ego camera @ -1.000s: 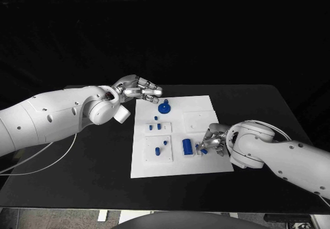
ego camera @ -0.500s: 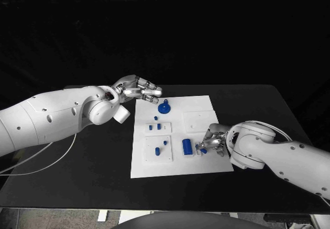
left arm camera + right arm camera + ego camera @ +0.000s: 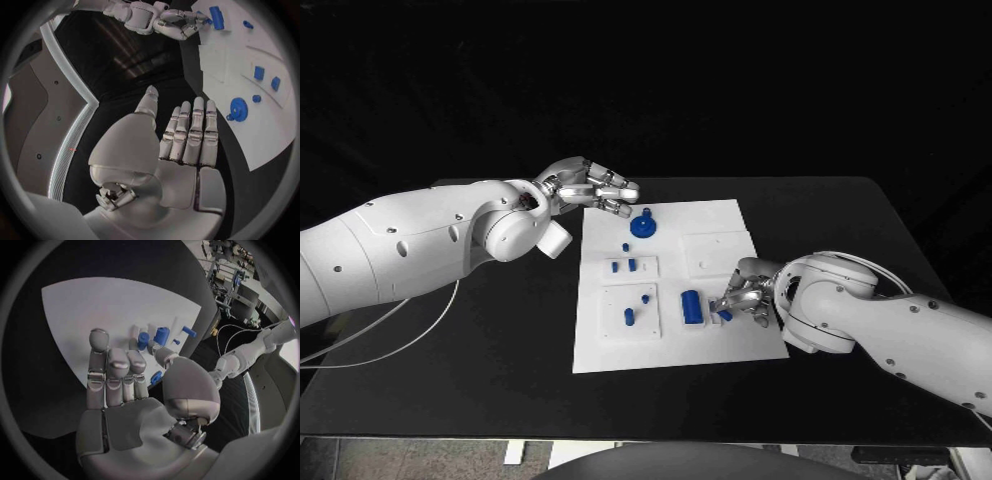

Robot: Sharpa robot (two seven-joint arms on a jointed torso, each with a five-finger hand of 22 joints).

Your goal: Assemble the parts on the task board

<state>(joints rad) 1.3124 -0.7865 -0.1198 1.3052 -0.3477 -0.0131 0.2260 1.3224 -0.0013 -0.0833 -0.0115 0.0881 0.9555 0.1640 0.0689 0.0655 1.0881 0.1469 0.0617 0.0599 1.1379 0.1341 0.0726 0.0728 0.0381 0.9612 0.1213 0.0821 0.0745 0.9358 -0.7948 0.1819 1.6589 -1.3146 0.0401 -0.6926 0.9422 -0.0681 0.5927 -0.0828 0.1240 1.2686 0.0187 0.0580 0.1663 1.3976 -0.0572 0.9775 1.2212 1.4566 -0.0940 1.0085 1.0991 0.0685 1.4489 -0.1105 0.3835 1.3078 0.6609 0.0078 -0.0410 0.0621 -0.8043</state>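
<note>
- The white board lies mid-tabletop, with blue parts scattered over it, mostly loose; assembly looks barely begun.
- The right robot hand is at the board's right edge, touching a small blue piece beside the lying cylinder; whether it grips, I cannot tell.
- The left robot hand hovers empty, fingers straight, by the round knob.

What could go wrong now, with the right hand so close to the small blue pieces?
1. The right hand has its fingertips at a small blue piece near the white board's edge; the piece may slip off onto the black table.
2. The blue cylinder lies right beside that hand, so a sideways move might knock it out of place.
3. The left hand is beside the round blue part and could bump it.
</note>
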